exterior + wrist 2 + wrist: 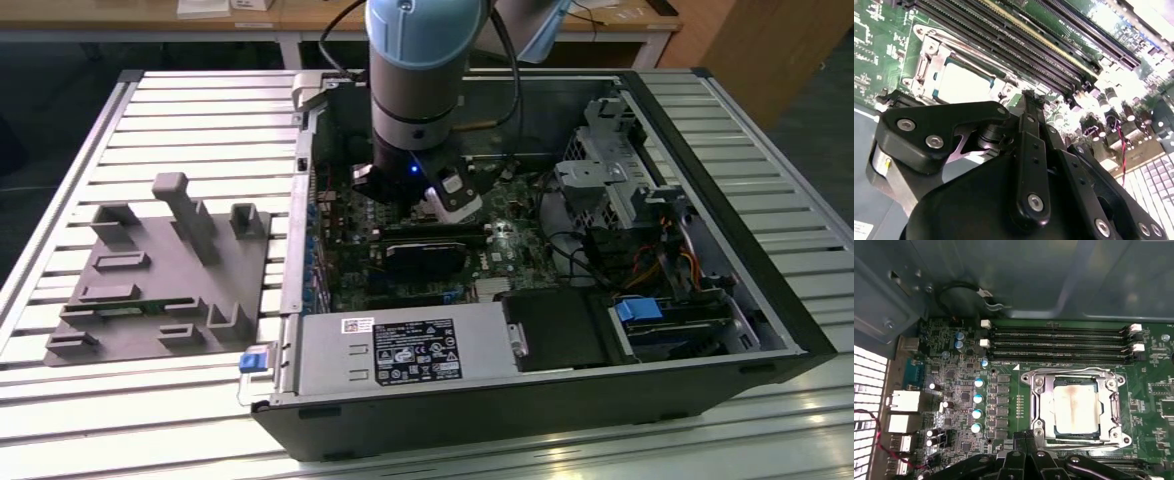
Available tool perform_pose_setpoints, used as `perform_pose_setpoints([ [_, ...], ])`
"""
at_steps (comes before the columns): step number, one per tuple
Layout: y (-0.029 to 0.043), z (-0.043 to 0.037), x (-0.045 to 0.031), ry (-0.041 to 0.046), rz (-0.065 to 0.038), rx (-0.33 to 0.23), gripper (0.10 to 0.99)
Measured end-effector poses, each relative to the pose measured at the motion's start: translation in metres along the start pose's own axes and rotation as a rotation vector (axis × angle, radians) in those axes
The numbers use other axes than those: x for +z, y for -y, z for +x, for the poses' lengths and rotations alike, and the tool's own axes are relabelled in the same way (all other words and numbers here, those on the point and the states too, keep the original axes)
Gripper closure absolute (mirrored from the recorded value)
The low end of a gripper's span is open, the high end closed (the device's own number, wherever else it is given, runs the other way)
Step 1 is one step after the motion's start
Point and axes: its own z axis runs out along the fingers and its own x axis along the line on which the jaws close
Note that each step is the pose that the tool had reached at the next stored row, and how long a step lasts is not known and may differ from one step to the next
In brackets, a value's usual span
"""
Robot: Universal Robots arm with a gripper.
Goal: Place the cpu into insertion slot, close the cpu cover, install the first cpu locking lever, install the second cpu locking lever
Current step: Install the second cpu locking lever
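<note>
The cpu (1076, 407) lies flat in the insertion slot (1046, 440), its silvery top marked with a brownish smear. The cpu cover (1039, 402) is folded down around it, so the chip shows through the square window. A thin wire lever (1069, 371) runs along one edge of the frame. In the second wrist view the cpu (961, 82) and cover (929, 62) sit just beyond my fingertips. My gripper (1025, 439) hovers close beside the socket, shut with nothing between its fingers (1030, 102). In the exterior view the gripper (438, 207) hangs inside the open case over the motherboard.
Long black memory slots (1059, 342) run beside the socket. Capacitors (977, 405) and rear ports (904, 402) are nearby. The case (534, 400) holds a power supply (400, 352), a black shroud (567, 325) and a drive cage (607, 180). A grey fixture (160, 270) sits on the slatted table.
</note>
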Motion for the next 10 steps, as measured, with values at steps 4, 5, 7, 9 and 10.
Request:
perform_pose_setpoints([
  [4,-0.0016,0.0000,-0.0061,0.0000,0.000,0.000,0.980],
  [5,-0.0026,0.0000,-0.0096,0.0000,0.000,0.000,0.980],
  [7,-0.0029,0.0000,-0.0105,0.0001,-0.001,0.000,0.980],
  [9,-0.0029,0.0000,-0.0105,0.0002,-0.001,0.000,0.980],
  [10,-0.0029,0.0000,-0.0105,0.0001,-0.001,0.000,0.980],
])
